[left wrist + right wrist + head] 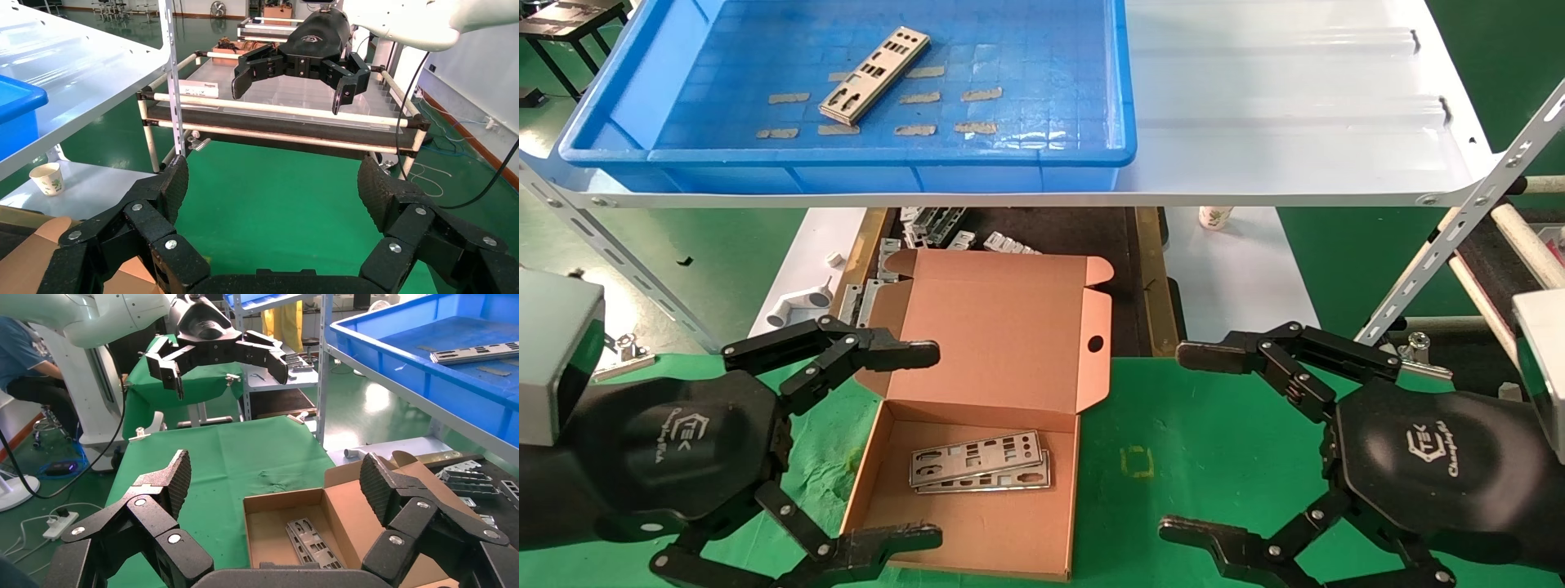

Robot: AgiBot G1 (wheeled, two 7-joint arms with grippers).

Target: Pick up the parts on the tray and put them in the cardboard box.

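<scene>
One silver punched plate (pixel 874 75) lies on the floor of the blue tray (pixel 641 155) on the white shelf; it also shows in the right wrist view (pixel 474 353). The open cardboard box (pixel 1009 327) sits on the green cloth below, with two stacked plates (pixel 978 461) inside, also seen in the right wrist view (pixel 311 542). My left gripper (pixel 919 445) is open and empty at the box's left side. My right gripper (pixel 1185 441) is open and empty to the right of the box.
The white ribbed shelf (pixel 1295 98) overhangs the work area on slotted metal uprights (pixel 1459 237). Behind the box lie grey metal brackets (pixel 944 229), a white pipe fitting (pixel 797 306) and a paper cup (pixel 1214 217). A padded rail rack (pixel 281 122) stands on the right.
</scene>
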